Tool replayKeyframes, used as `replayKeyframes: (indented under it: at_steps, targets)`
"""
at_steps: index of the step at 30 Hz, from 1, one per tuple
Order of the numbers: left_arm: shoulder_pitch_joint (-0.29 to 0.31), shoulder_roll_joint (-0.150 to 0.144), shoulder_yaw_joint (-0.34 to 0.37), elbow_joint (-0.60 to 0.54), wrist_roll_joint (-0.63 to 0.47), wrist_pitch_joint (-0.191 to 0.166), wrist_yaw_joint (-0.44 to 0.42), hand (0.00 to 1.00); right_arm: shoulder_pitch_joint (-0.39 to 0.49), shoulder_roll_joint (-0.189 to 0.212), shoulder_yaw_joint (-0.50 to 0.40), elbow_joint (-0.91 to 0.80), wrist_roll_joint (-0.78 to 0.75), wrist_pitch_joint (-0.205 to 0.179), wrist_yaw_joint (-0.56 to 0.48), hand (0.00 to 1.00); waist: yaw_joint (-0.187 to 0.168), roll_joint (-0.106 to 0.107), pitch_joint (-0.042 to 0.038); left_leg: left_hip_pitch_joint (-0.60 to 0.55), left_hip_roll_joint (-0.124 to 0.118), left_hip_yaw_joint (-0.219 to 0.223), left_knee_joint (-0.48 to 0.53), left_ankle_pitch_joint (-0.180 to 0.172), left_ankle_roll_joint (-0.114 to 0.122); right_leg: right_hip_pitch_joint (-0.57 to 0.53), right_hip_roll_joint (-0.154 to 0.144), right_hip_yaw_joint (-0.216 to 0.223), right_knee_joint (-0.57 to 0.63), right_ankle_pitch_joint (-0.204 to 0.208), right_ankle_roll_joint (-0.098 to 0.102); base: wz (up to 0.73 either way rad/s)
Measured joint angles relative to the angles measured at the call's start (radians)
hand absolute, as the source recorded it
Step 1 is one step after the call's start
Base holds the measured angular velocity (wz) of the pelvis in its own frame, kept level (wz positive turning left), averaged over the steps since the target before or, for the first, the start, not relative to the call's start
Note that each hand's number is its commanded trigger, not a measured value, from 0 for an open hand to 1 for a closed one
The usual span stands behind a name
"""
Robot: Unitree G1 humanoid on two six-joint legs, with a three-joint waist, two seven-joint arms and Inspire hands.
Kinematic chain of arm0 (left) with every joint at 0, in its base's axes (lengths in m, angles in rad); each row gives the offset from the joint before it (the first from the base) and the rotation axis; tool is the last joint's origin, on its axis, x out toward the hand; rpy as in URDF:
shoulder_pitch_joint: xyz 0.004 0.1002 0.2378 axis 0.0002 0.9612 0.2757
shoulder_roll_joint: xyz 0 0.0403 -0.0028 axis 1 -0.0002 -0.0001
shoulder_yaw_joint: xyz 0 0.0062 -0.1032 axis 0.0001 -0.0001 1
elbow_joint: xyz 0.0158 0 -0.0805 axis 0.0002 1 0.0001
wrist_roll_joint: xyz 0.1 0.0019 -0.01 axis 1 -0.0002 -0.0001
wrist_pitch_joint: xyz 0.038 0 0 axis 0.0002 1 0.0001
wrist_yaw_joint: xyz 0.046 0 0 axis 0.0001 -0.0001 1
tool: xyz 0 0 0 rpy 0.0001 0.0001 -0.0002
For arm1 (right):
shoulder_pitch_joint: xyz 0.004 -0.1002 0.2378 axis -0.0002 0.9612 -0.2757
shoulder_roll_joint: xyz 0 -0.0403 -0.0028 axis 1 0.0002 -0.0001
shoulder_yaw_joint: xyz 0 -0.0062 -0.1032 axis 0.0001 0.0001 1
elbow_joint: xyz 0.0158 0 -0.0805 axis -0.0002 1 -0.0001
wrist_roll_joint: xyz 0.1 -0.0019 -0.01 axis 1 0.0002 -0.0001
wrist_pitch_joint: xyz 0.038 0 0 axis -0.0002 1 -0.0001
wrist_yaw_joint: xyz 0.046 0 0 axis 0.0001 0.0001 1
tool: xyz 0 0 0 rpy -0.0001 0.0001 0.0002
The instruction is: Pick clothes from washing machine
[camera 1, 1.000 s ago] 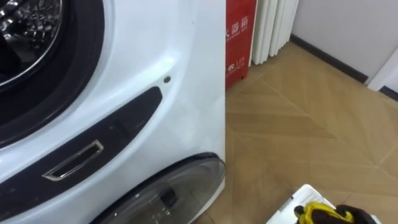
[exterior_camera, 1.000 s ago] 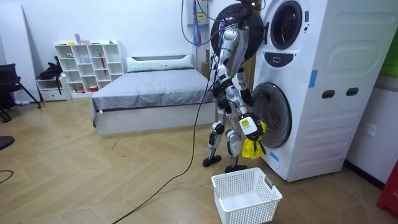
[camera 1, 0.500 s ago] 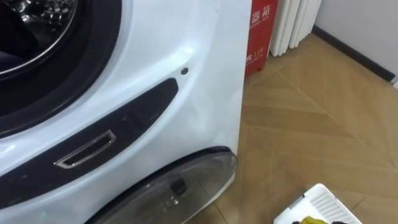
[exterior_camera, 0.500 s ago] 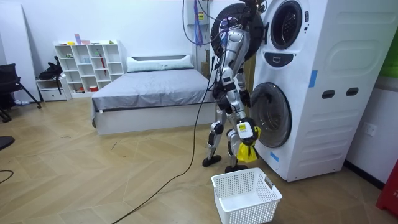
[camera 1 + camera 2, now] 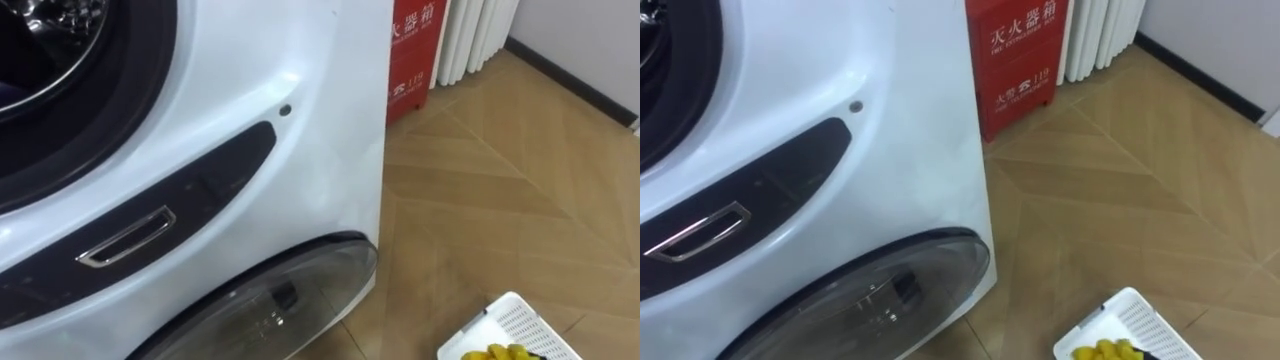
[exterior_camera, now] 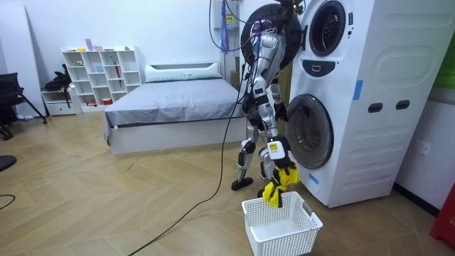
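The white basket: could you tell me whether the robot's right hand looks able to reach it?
Probably yes: the right hand, holding the yellow cloth, hangs just above the rim of the white basket, with nothing between them.

Crumpled yellow cloth (image 6: pixel 272 193), hanging at basket (image 6: pixel 281 226) rim, nr front of white stacked washer (image 6: pixel 355 107), upper door open

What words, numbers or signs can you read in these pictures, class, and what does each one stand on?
Red cabinet: a row of large white characters with smaller white print beneath, too blurred to quote safely.
Washing machine: no print to read on its front panel.
Blue sticker on the machine's side: too small to read.
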Motion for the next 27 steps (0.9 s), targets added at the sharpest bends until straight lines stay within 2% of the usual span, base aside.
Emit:
replayKeyframes:
  at_steps: [8, 17, 22, 24, 27]
  targets:
    - [0.000, 0.000, -0.004, 0.021, 0.000, 0.001, 0.008, 0.00, -0.010, -0.001, -0.001, -0.001, -0.015, -0.004, -0.005, 0.00, 0.004, 0.006, -0.0019, 0.003, 0.002, 0.001, 0.001, 0.000, -0.002, 0.000, 0.000, -0.009, 0.001, -0.002, -0.002, 0.00]
    - [0.008, 0.000, -0.017, 0.022, 0.001, 0.010, 0.003, 0.00, 0.000, -0.005, -0.025, -0.012, -0.029, -0.005, -0.004, 0.00, 0.008, 0.031, -0.0024, 0.010, 0.003, 0.001, 0.001, 0.000, -0.004, 0.000, -0.002, -0.021, 0.012, -0.013, -0.010, 0.00]
    - [0.023, 0.001, -0.017, 0.019, 0.000, 0.000, -0.017, 0.00, 0.021, -0.007, -0.020, -0.014, -0.025, -0.024, -0.008, 0.00, 0.007, 0.025, -0.0004, 0.030, 0.002, -0.012, 0.004, -0.003, -0.009, 0.004, -0.003, -0.022, 0.065, -0.051, -0.013, 0.10]
    - [0.040, 0.002, -0.017, 0.011, 0.001, -0.006, -0.017, 0.00, 0.032, -0.006, -0.011, -0.019, -0.015, -0.024, -0.005, 0.00, 0.006, 0.012, 0.0031, 0.040, 0.005, -0.027, 0.009, -0.003, -0.009, 0.017, -0.004, -0.028, 0.072, -0.067, -0.007, 0.15]
    - [0.063, 0.004, 0.002, -0.002, 0.001, -0.020, -0.018, 0.00, 0.039, -0.001, -0.007, -0.018, -0.014, -0.024, 0.003, 0.00, 0.010, -0.005, 0.0001, 0.044, 0.008, -0.039, 0.012, -0.002, -0.010, 0.026, -0.006, -0.038, 0.070, -0.069, -0.010, 0.14]
